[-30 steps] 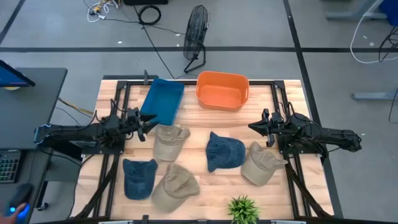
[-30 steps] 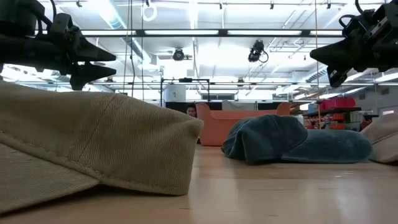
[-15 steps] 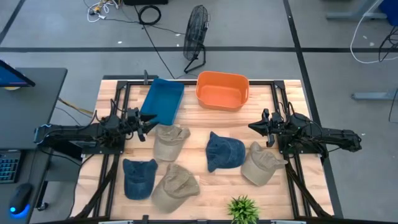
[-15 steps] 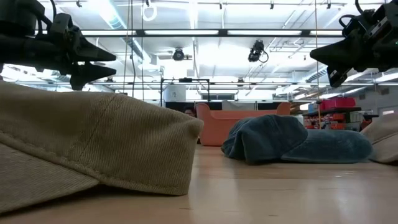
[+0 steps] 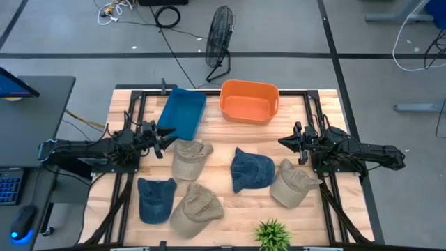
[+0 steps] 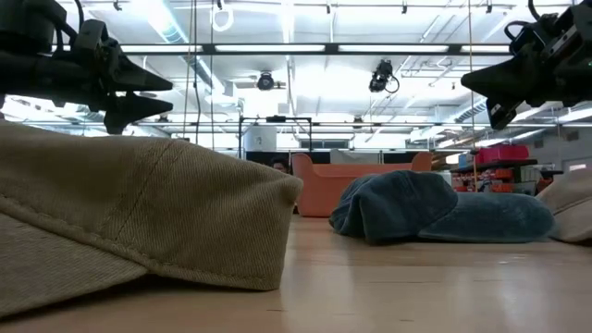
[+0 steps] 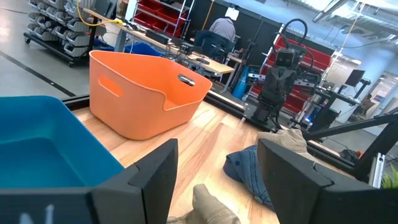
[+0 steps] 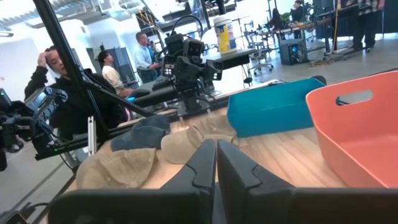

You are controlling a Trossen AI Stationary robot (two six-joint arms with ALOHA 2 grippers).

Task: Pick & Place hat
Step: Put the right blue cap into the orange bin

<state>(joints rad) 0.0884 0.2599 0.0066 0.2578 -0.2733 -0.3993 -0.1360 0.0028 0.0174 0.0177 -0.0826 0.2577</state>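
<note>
From above you see five hats on the wooden desk (image 5: 223, 136): a tan hat (image 5: 189, 159) near the left claw (image 5: 166, 144), a blue hat (image 5: 251, 169) in the middle, a tan hat (image 5: 293, 183) by the right claw (image 5: 287, 143), and a blue hat (image 5: 155, 197) and a tan hat (image 5: 196, 209) at the front. The low view shows one big tan hat (image 6: 139, 217), a blue one (image 6: 435, 213) and the edge of another tan one.

The left claw is partly open with nothing in it. The right claw is pinched tight with nothing in it.

A blue bin (image 5: 181, 111) and an orange bin (image 5: 249, 100) sit at the back. A small plant (image 5: 273, 234) stands at the front edge.

You see people (image 8: 112, 74) in the room behind.
</note>
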